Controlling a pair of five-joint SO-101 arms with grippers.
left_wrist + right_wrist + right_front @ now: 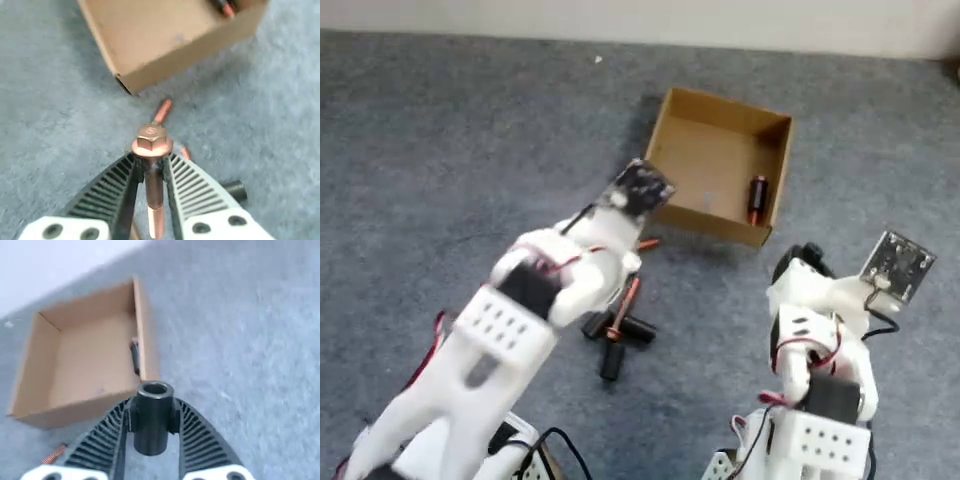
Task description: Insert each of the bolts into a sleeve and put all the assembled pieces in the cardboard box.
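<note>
Left gripper [152,158]: pressed shut on copper bolt [152,144]. Shank pinched between ribbed fingers [112,185], flanged hex head held just past tips.
Right gripper [152,406]: clamped around black sleeve [152,427], open bore end seen beyond tips.
Left arm [550,290]: stretched forward over loose black sleeves [616,340] on grey carpet [440,150], wrist near cardboard box [715,225].
Right arm [820,340]: folded back, tip near box corner.
Second bolt [163,110]: lying on carpet just beside box.
Assembled piece [757,200]: lying inside box, by wall on right arm's side.
</note>
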